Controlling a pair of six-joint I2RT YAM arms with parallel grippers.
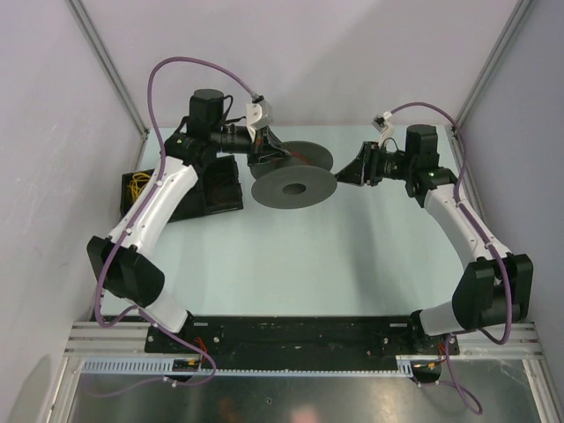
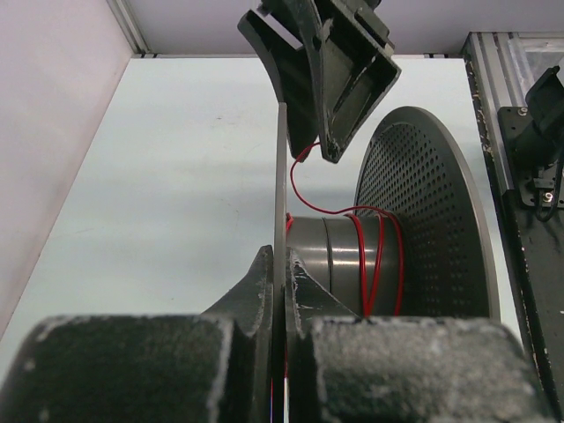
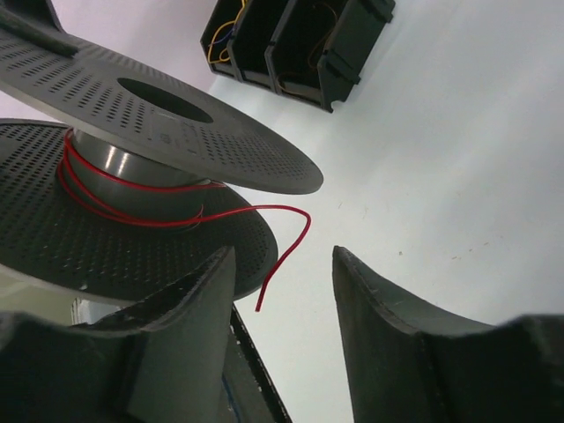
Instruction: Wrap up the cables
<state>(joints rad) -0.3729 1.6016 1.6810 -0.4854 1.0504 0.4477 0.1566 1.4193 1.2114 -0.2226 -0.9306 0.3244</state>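
Observation:
A dark grey spool point(image 1: 273, 190) is held tilted off the table at the back centre. My left gripper point(image 1: 263, 159) is shut on the edge of one perforated flange point(image 2: 282, 176), with a finger on each side. The cable point(image 2: 362, 256) is a thin red wire looped a few times round the hub. Its loose end point(image 3: 292, 212) curls off the spool and hangs between the fingers of my right gripper point(image 3: 285, 256). That gripper is open and neither finger touches the wire. From above, the right gripper point(image 1: 345, 174) sits just right of the spool.
A black divided bin point(image 1: 220, 189) stands left of the spool, behind my left arm. A second black box point(image 1: 137, 187) beside it holds yellow wires. An aluminium frame rail point(image 2: 507, 106) runs along the table's edge.

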